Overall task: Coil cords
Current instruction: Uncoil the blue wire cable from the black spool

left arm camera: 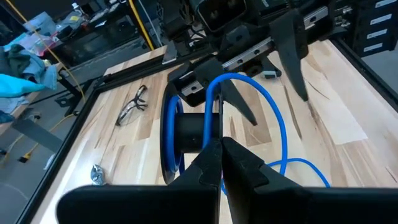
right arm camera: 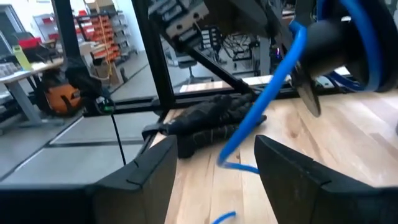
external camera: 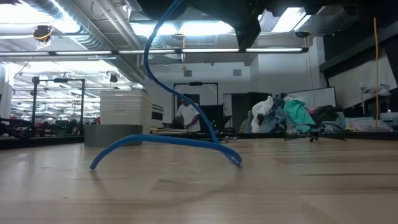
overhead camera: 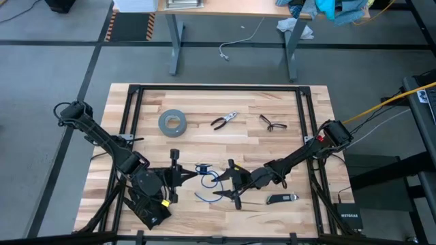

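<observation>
My left gripper sits closed tight, its two fingers pinched together on the black spool that carries the cord, so the spool hangs off my fingertips over about the middle of the table. I count one cord: bright blue, a few turns wound on the spool and the loose remainder looping down onto the wood between my two grippers, where its free end lies flat on the boards. From table height that loose length rises in one arc from the tabletop into the dark of my arms above. My right gripper faces the spool from the other side, fingers spread wide apart with nothing between them; the cord passes in front of the gap without being held. Counting outward from the spool: one grey tape roll lies beyond it toward the far left of the table, one pair of pliers beyond it near the table's middle, one pair of glasses beyond it to the right, and one small dark tool just to its right, near my right arm. One person stands in the room behind the table.
</observation>
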Controlling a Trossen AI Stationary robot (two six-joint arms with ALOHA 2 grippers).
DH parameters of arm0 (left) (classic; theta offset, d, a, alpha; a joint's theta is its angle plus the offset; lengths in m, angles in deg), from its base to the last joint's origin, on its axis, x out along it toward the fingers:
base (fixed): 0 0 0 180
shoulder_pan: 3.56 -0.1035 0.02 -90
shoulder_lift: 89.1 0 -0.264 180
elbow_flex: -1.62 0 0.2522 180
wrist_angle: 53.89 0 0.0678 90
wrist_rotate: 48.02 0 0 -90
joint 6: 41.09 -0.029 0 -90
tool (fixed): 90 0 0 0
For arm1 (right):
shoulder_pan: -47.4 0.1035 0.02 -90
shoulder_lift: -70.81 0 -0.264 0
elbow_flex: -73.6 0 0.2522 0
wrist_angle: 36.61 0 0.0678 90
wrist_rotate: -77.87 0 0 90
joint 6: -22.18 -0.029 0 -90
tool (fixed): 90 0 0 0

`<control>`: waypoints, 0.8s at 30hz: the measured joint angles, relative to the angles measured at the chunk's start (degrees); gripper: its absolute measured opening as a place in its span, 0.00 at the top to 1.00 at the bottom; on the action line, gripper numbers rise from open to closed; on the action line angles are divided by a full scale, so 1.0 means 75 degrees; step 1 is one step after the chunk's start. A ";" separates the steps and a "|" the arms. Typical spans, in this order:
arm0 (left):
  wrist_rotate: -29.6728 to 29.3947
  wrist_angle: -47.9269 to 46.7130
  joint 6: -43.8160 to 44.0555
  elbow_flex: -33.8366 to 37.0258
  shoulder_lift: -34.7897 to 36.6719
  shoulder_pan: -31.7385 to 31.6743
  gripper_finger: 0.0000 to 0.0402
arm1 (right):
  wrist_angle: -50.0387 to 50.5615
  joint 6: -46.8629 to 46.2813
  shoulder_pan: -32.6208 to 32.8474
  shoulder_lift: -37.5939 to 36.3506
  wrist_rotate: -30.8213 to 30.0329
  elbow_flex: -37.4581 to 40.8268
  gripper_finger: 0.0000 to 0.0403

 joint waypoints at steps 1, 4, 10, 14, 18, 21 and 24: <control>-0.0014 0.0000 0.0000 0.0000 0.0000 0.0000 1.00 | -0.0046 -0.0016 0.0000 0.0000 0.0003 0.0000 0.46; -0.0020 0.0000 0.0000 0.0000 0.0000 0.0000 1.00 | 0.0013 -0.0127 -0.0003 0.0000 -0.0010 0.0000 0.52; -0.0020 0.0000 0.0003 0.0000 0.0000 0.0010 1.00 | 0.0164 -0.0140 -0.0003 0.0000 -0.0055 0.0000 0.79; -0.0020 0.0000 0.0025 0.0000 0.0000 0.0069 1.00 | 0.0167 -0.0087 -0.0003 0.0000 -0.0061 0.0000 0.97; 0.0024 0.0003 0.0027 0.0000 0.0000 0.0173 1.00 | 0.0220 -0.0137 -0.0020 0.0000 -0.0080 0.0000 0.95; 0.0202 0.0004 0.0068 0.0000 0.0000 0.0204 1.00 | 0.0493 -0.0134 -0.0020 -0.0074 -0.0046 0.0000 0.98; 0.0401 0.0006 0.0208 0.0000 0.0002 0.0208 1.00 | 0.0810 -0.0134 -0.0020 -0.0291 -0.0029 0.0000 0.97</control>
